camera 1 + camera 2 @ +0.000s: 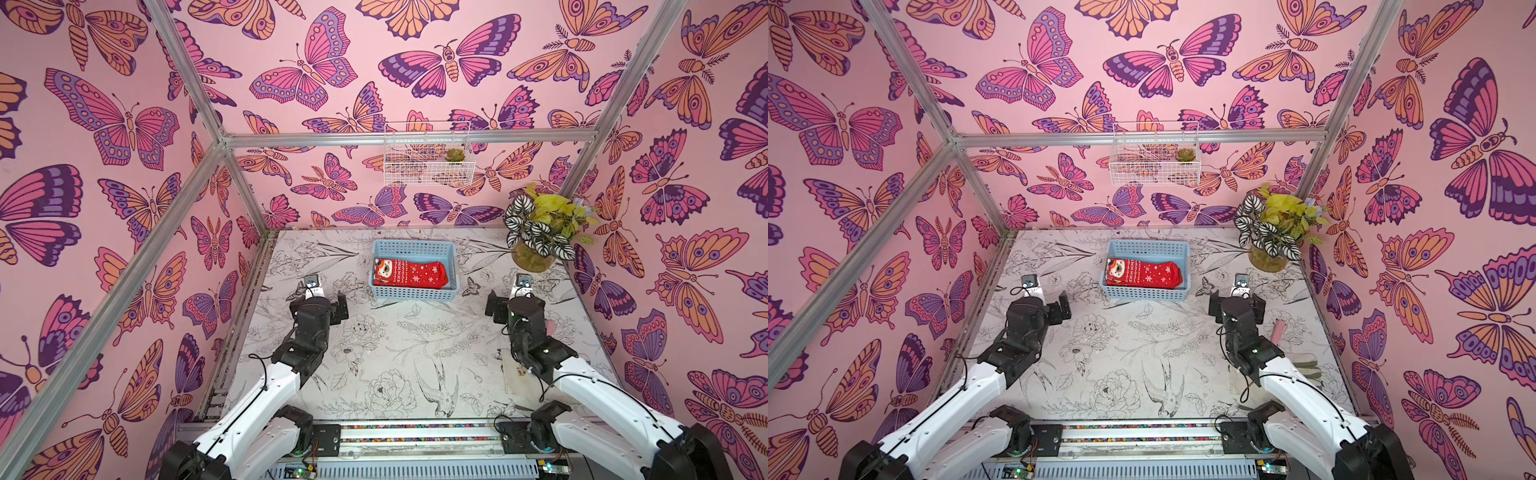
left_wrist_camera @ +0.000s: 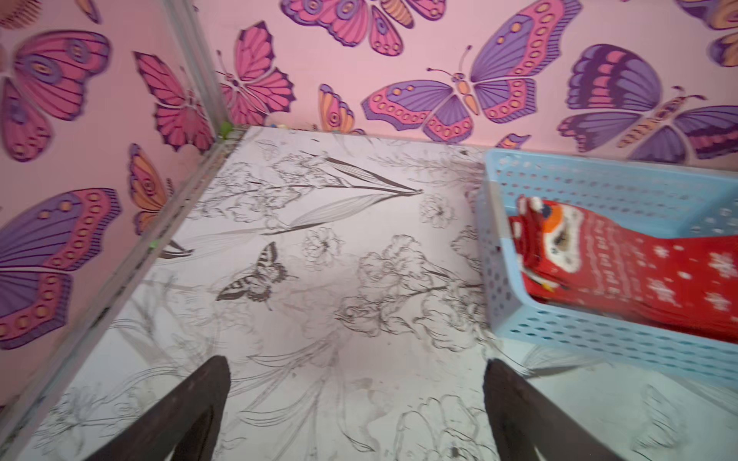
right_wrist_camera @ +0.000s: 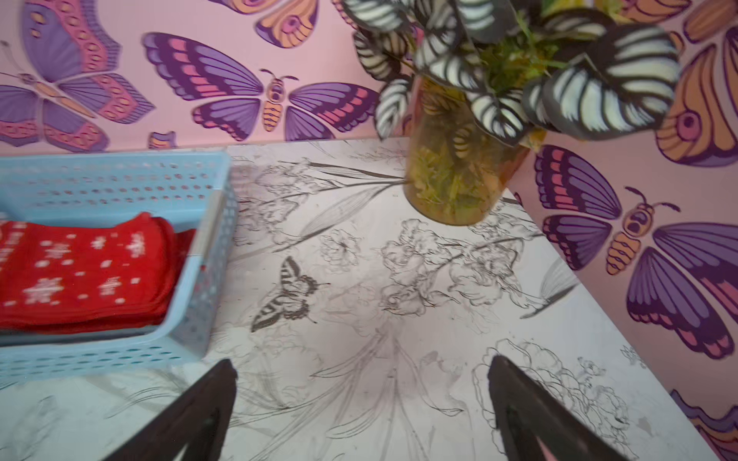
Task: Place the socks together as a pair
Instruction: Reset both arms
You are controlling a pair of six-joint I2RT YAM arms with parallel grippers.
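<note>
Pink butterfly walls (image 1: 374, 62), floral tabletop (image 1: 399, 332), red socks (image 1: 411, 274)

From here the socks (image 1: 409, 274) read as soft, matt red knit cloth, lying in a smooth, pale blue perforated plastic basket (image 1: 415, 295). The worktop (image 1: 395, 345) looks matt, printed and faintly smudged. The frame rails (image 1: 316, 140) are brushed metal. The far wire basket (image 1: 428, 176) is white-coated wire, and the far-right jar (image 1: 532, 259) is translucent amber.

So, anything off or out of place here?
Socks lie stacked flat in the blue basket, nothing spilled. Only oddity: a pink item on the table beside the right arm; can't tell what.
</note>
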